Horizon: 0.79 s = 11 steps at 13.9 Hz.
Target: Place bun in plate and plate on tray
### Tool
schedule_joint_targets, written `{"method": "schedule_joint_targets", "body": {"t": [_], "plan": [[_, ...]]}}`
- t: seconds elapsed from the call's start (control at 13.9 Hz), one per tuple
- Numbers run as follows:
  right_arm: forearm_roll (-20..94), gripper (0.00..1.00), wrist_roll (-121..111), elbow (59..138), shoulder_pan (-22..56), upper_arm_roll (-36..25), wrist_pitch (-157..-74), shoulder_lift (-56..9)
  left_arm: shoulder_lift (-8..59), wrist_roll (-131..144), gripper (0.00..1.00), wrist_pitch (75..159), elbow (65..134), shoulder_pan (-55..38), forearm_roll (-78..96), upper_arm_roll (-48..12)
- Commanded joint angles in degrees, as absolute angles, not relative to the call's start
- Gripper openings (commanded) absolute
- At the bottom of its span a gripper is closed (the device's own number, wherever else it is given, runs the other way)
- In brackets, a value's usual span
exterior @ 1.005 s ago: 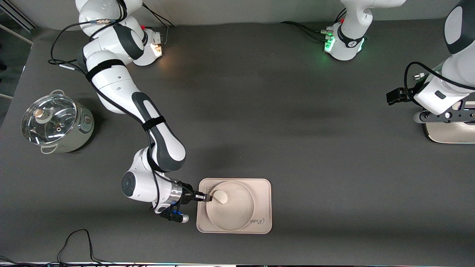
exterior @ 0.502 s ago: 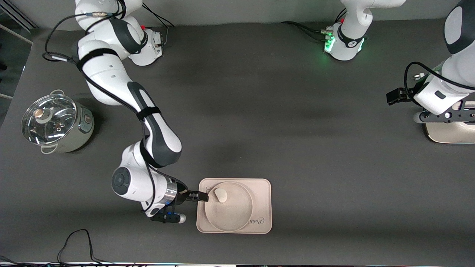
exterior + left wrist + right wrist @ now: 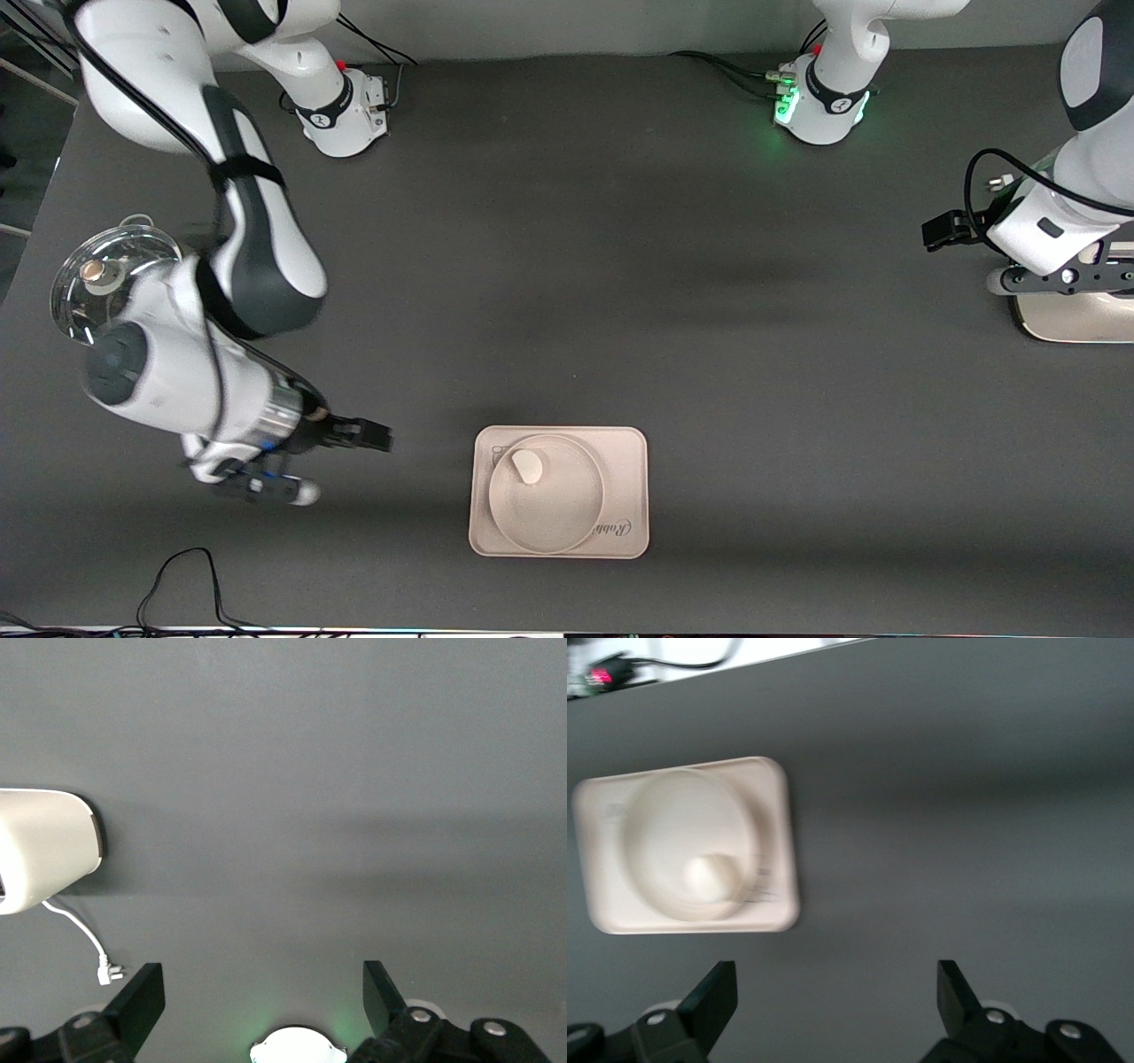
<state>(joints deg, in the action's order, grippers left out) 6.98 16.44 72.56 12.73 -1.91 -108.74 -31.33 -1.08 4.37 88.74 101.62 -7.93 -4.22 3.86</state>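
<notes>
The cream rectangular tray [image 3: 625, 461] lies near the table's front edge. The round plate [image 3: 554, 516] rests flat on it, and the small white bun [image 3: 529, 465] sits in the plate near its rim. The right wrist view shows the same tray [image 3: 780, 859], plate [image 3: 656, 815] and bun [image 3: 707, 879]. My right gripper [image 3: 379, 436] hangs open and empty over bare table, apart from the tray, toward the right arm's end. My left gripper [image 3: 263, 979] is open and empty, and that arm waits at its own end of the table.
A cream pot with a glass lid [image 3: 97, 283] stands at the right arm's end, partly covered by the right arm. A cream appliance [image 3: 1076, 321] with a white cord [image 3: 84, 943] sits under the left arm. A black cable [image 3: 182, 576] loops by the front edge.
The right gripper opened off the plate's rim and drew back from the tray toward the right arm's end. The plate settled flat on the tray. The left arm has not moved.
</notes>
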Motion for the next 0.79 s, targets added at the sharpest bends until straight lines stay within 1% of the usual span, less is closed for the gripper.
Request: {"method": "schedule_joint_targets", "body": {"t": [0.0, 0.14, 0.29, 0.57, 0.72], "plan": [[2.4, 1.00, 13.1, 81.0, 11.0, -2.5, -102.3, -19.8, -1.3, 4.4, 1.00, 88.8, 101.7, -8.3, -5.0, 4.0], [2.2, 1.00, 13.1, 84.5, 9.5, -2.6, -98.0, -13.3, -1.3, 4.3, 1.00, 88.8, 101.7, -8.3, -5.0, 4.0], [1.8, 1.00, 12.9, 92.6, 7.7, -2.3, -98.4, -5.6, -1.3, 4.3, 1.00, 88.6, 101.7, -8.3, -5.0, 4.0], [-1.1, 1.00, 10.4, 99.7, 5.9, -2.1, -98.7, 1.7, -1.4, 4.3, 1.00, 88.4, 101.6, -8.2, -4.9, 4.1], [-1.1, 1.00, 10.4, 104.0, 5.8, -2.1, -100.7, 4.4, -1.7, 4.4, 1.00, 88.5, 101.6, -8.2, -4.9, 4.0]]}}
